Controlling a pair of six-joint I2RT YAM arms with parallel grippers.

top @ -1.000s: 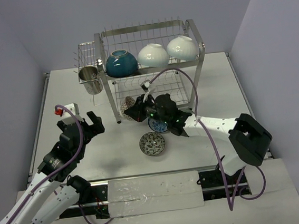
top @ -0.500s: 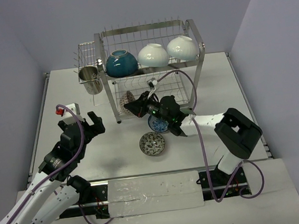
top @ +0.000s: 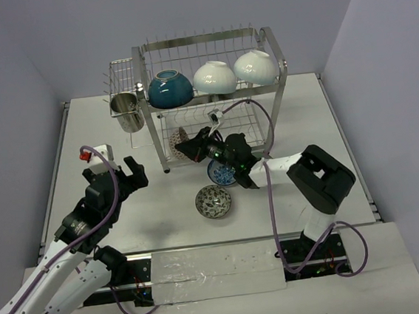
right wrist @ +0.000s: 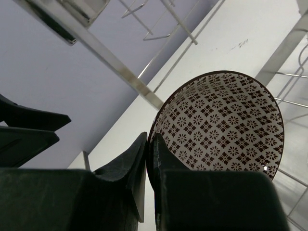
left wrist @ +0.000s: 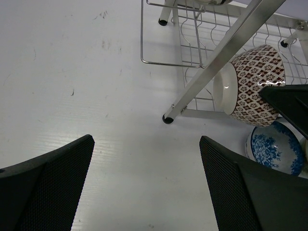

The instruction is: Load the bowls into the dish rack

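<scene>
Red-patterned ceramic, the small bowl (right wrist: 221,125) stands tipped on edge at the front left of the dish rack's (top: 198,38) lower tier. The right gripper (right wrist: 149,144) is clamped on its rim. Well left of the rack, the left gripper (left wrist: 147,187) hangs spread wide over the worktop (left wrist: 72,72) (holding nothing). A teal bowl (top: 169,89) and two white bowls (top: 214,77) sit on the rack's upper tier, and a blue-white bowl (top: 221,174) lies just in front of the rack.

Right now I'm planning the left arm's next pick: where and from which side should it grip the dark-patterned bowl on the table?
Probably the left rim of the dark-patterned bowl, from above, one finger inside, one outside. It sits upright, mouth up; the open left claw is on that side, and the blue-and-white bowl lies close to its far right edge.
</scene>
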